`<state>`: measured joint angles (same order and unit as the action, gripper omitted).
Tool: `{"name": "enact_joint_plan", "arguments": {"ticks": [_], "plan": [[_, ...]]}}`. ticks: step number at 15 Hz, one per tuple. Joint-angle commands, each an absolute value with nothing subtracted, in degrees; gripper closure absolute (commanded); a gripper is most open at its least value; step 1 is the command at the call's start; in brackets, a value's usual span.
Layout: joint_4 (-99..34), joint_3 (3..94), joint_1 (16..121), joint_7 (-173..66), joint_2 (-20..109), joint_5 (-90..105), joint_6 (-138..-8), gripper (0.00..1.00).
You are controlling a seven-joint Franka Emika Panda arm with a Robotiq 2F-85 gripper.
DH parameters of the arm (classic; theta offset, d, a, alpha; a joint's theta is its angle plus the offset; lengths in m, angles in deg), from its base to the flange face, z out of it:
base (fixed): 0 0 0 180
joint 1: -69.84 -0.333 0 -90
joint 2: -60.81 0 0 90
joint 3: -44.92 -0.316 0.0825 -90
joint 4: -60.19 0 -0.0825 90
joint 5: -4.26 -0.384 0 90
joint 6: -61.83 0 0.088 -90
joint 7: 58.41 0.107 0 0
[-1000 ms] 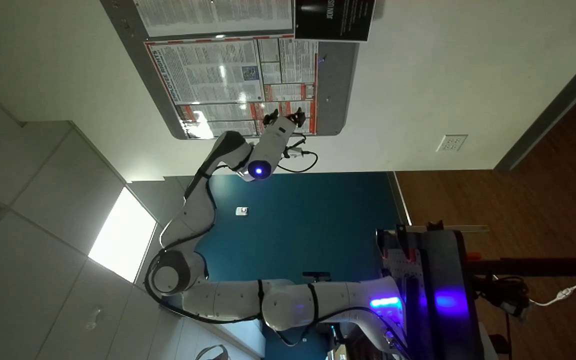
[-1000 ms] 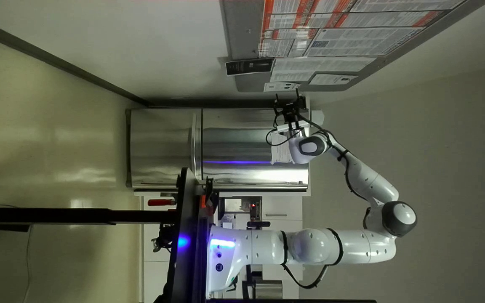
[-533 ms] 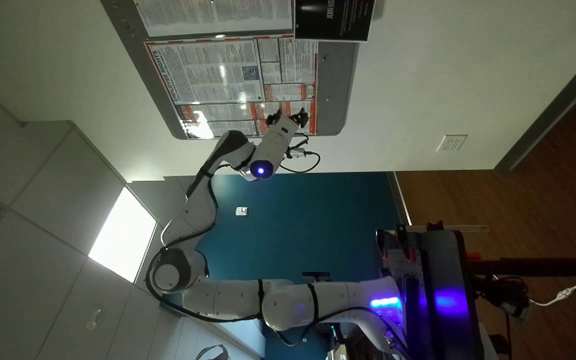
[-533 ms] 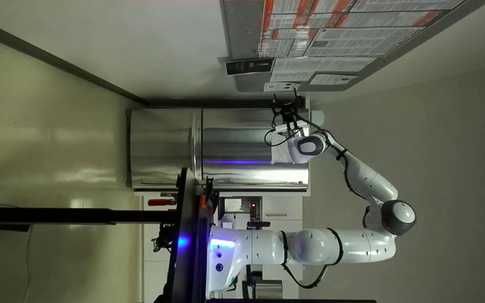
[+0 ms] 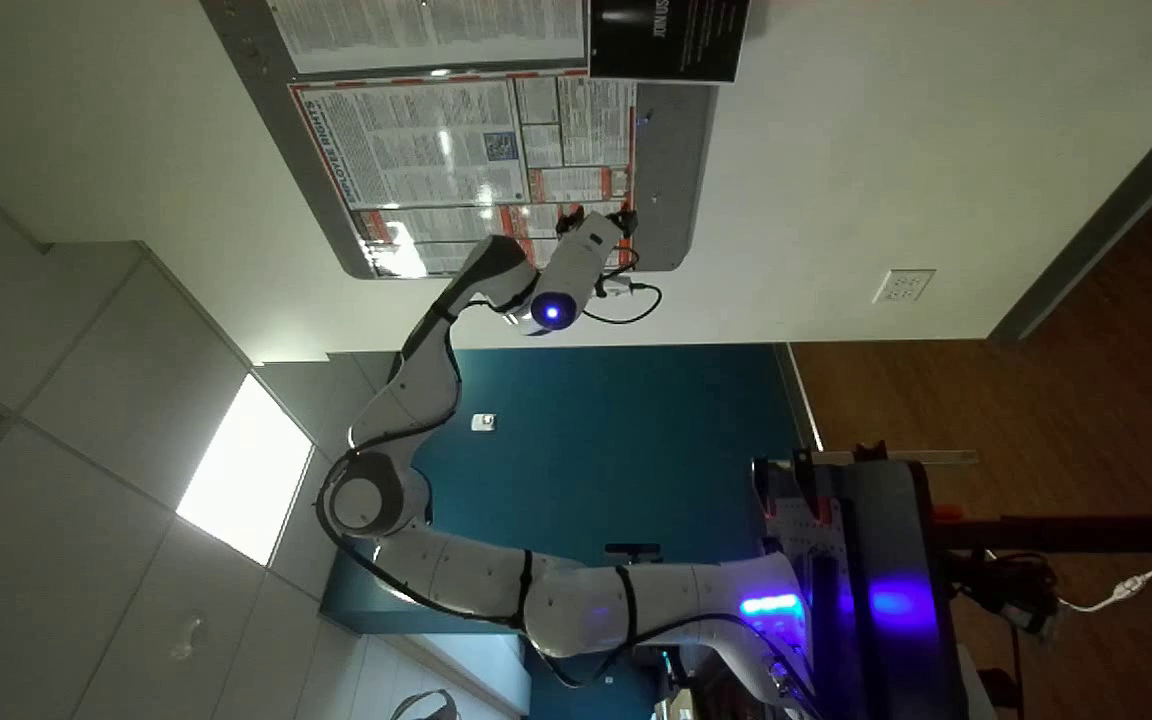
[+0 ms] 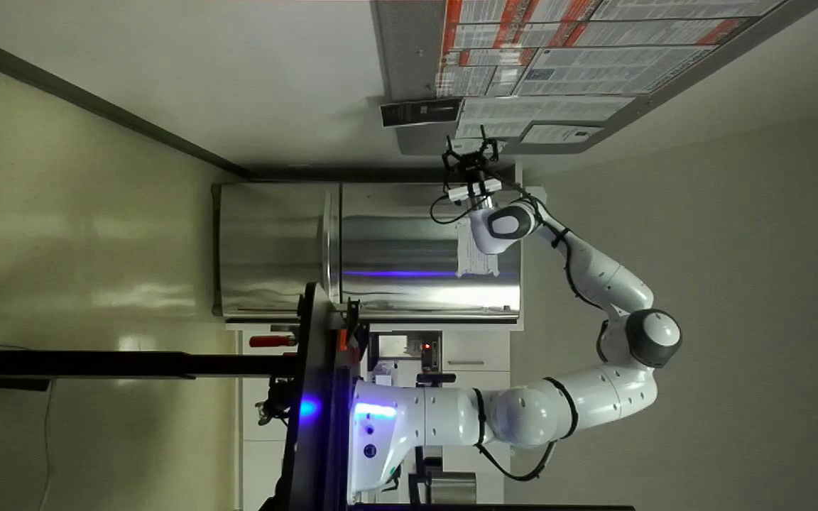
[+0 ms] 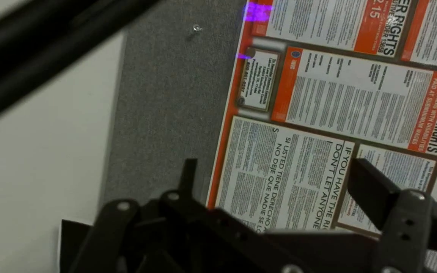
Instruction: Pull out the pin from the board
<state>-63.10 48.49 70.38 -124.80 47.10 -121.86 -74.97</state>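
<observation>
The board [image 5: 676, 170] is a grey panel on the wall with posters; it also shows in an exterior view [image 6: 412, 57] and in the wrist view [image 7: 154, 113]. A small clear pin [image 7: 197, 28] stands on its bare grey strip, near the top of the wrist view; it shows as a tiny dot in both exterior views [image 5: 654, 199] [image 6: 420, 52]. A blue pin [image 5: 644, 119] sits on the same strip. My gripper [image 7: 274, 163] is open and empty in front of the posters, seen also in both exterior views [image 5: 598, 214] [image 6: 466, 135]. The clear pin is not between its fingers.
A black flyer [image 5: 671, 40] sticks out from the board's edge, seen also in an exterior view [image 6: 420, 112]. A steel fridge [image 6: 274, 241] stands in an exterior view. A blurred dark bar [image 7: 51, 45] crosses the wrist view's upper left. A wall outlet [image 5: 904, 286] is beside the board.
My gripper has moved closer to the board and toward its bare grey strip, mostly in the last half second. The arm's elbow has shifted along. The fingers stay open; the board looks unchanged.
</observation>
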Motion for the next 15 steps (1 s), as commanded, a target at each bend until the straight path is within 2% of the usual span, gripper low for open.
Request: {"name": "enact_joint_plan", "arguments": {"ticks": [1,15], "plan": [[-54.68,48.92,69.11,-125.62,42.67,-126.11,-74.45,0.0],[-34.56,51.37,68.48,-123.08,24.78,-128.06,-76.46,0.0]]}}
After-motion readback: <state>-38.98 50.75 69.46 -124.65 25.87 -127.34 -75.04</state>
